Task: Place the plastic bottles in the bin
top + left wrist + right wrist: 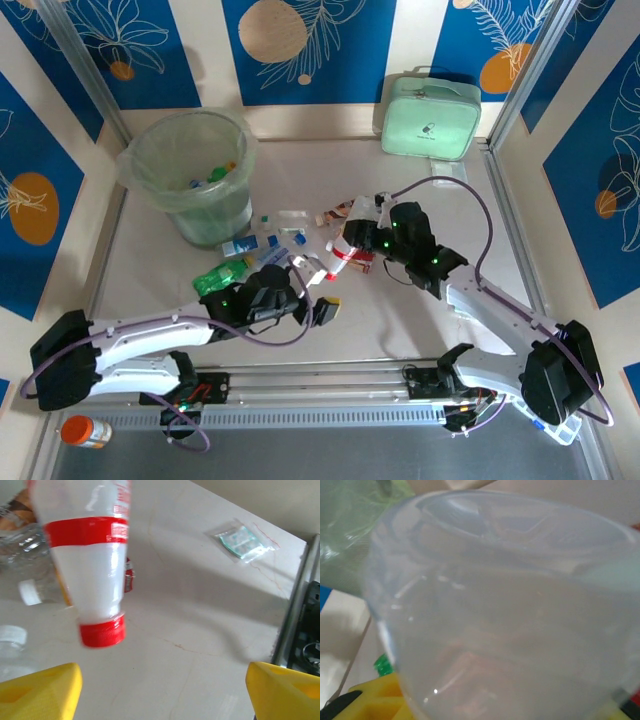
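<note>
The right gripper [351, 247] grips the red-capped bottle [92, 570], which hangs cap-down at the left wrist view's upper left, ahead of the wide-open, empty left gripper [162, 687].

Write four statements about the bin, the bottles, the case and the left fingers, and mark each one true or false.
1. The bin already holds some bottles. True.
2. The left fingers grip a bottle. False: they stand wide apart with nothing between them.
3. The red-capped bottle hangs cap down. True.
4. The mint-green case lies inside the bin. False: it stands at the far side, to the right of the bin.
</note>
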You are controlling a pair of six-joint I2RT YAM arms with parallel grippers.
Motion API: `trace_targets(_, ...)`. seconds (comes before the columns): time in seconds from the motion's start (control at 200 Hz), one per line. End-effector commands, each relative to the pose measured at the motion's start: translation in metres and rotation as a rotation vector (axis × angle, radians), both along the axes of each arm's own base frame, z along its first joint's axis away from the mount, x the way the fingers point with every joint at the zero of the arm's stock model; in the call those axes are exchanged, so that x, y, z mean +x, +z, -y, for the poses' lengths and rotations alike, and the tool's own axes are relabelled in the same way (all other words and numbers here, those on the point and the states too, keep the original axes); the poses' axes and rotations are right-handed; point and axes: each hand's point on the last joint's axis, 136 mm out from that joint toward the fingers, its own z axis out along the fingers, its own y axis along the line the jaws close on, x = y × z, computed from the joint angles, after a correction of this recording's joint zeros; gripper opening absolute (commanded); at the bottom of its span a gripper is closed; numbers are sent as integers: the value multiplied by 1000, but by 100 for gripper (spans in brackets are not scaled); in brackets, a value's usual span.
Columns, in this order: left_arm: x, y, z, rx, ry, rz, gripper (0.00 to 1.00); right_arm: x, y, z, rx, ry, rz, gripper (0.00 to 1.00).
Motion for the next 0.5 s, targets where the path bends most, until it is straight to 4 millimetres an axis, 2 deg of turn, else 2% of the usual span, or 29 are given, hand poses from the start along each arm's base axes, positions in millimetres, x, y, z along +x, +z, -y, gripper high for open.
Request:
trace_targets(0.0, -2, 20, 15, -89, -61, -8, 87, -11, 11, -23, 70, 131, 65, 44)
trace_targets(0.18, 19, 21, 1, -92, 39, -2, 89, -21, 12, -39, 145, 229, 59, 44)
trace_targets(0.32, 34, 21, -16, -72, 142, 23, 89, -37, 18, -63, 210, 376, 30, 44)
trace_targets(0.495, 43, 26, -34, -105, 211, 38, 87, -48, 21, -77, 216, 437, 42, 44)
